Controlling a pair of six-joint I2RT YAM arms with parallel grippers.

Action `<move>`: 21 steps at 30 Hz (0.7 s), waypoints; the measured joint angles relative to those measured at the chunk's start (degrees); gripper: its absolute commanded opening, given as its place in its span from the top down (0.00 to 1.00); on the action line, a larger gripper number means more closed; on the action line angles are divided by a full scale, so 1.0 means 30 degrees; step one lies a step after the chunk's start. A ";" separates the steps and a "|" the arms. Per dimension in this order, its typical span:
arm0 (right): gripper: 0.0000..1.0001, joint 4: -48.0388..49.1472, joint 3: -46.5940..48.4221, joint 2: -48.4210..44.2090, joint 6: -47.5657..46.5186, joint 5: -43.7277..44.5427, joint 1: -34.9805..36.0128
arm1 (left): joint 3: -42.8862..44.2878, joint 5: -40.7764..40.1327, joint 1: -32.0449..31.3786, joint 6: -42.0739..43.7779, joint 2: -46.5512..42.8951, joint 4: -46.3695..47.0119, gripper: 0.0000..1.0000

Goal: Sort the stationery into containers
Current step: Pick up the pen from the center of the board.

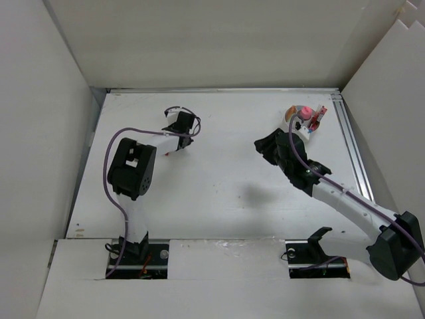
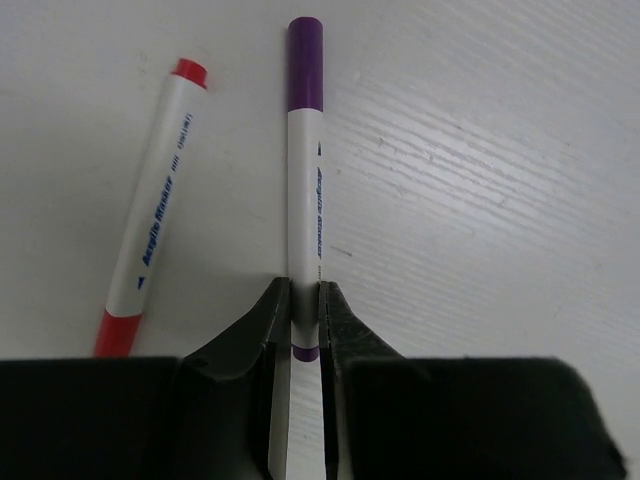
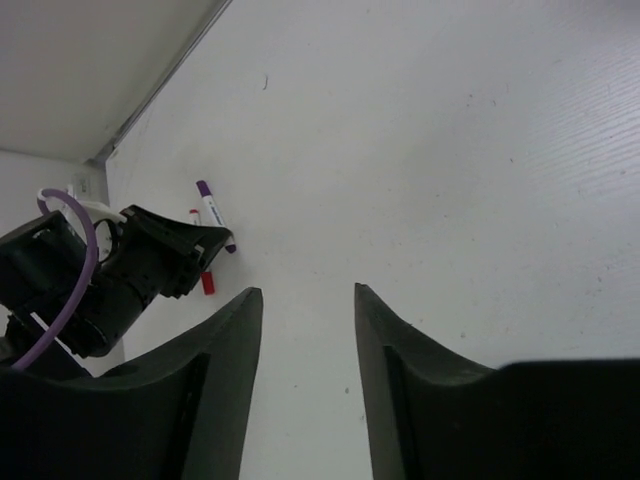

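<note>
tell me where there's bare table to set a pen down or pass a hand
Widest bare patch: mid table, between the two arms. The far strip between left claw and cup is bare too. Crowded: by the left claw, shut on the purple marker beside the red marker, and at the cup, right claw close by.

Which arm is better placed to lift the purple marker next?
Left. The left gripper is shut on the purple marker, which lies beside the red marker. The right gripper is open and empty, across the table near the cup.
</note>
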 measured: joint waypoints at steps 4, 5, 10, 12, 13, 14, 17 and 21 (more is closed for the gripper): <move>0.36 0.0000 0.0007 0.0066 -0.0044 0.0168 0.0000 | -0.1151 0.0874 -0.0918 0.0219 -0.0976 0.0364 1.00; 0.32 -0.0007 0.0007 0.0117 -0.0044 0.0189 0.0000 | -0.1625 0.1246 -0.1333 0.0262 -0.1435 0.0568 1.00; 0.14 0.0015 0.0015 0.0561 -0.0291 -0.0102 -0.0386 | -0.4211 0.3869 -0.3461 0.0554 -0.4240 0.2492 1.00; 0.11 0.0102 0.0015 0.0816 -0.0510 -0.0670 -0.0765 | -0.5136 0.5115 -0.4044 0.0729 -0.5297 0.3417 1.00; 0.11 0.0204 0.0015 0.0954 -0.0612 -0.1129 -0.0969 | -0.5639 0.5763 -0.4240 0.0816 -0.5807 0.3993 1.00; 0.10 0.0357 0.0015 0.1144 -0.0714 -0.1581 -0.1180 | -0.6120 0.6397 -0.4393 0.0911 -0.6244 0.4495 1.00; 0.10 0.0852 0.0044 0.1945 -0.1005 -0.3002 -0.1581 | -0.7453 0.8670 -0.4590 0.1202 -0.7155 0.6353 1.00; 0.10 0.1304 0.0175 0.3388 -0.1464 -0.5151 -0.1829 | -0.8881 1.1336 -0.4597 0.1486 -0.7723 0.8357 1.00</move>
